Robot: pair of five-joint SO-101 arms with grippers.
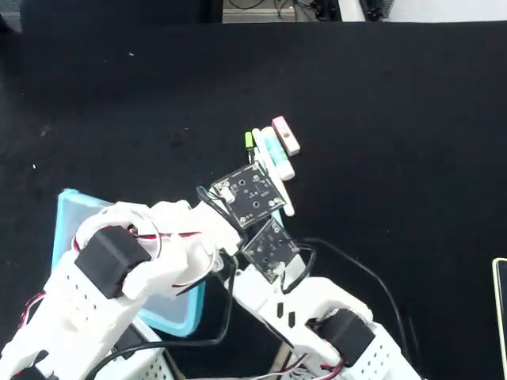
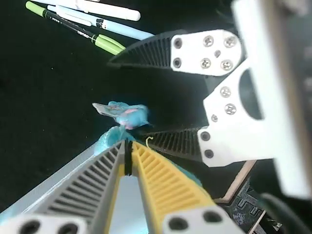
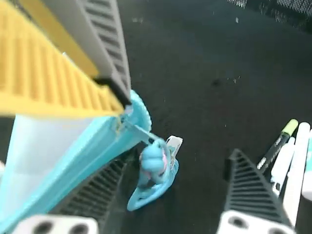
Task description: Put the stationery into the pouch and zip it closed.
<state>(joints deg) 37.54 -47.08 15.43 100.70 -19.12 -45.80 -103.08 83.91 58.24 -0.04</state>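
The light blue pouch (image 1: 70, 215) lies at the table's left, partly under an arm. My left gripper (image 2: 127, 146), with yellow and grey fingers, is shut on the pouch's zipper end (image 3: 127, 113). A blue and pink zipper charm (image 3: 153, 163) hangs just beyond it above the black mat. My right gripper (image 3: 183, 161) stands open, its black fingers on either side of the charm (image 2: 124, 113) without touching it. The stationery (image 1: 273, 150) lies together farther out: a green pen (image 2: 73, 29), white markers (image 3: 297, 161) and a pink eraser (image 1: 286, 134).
Both arms crowd the table's near middle, with their wrist boards (image 1: 253, 194) over the grippers. Cables (image 1: 356, 269) trail on the right. A yellow-edged object (image 1: 500, 317) sits at the right edge. Black mat (image 1: 396, 119) spreads to the back and right.
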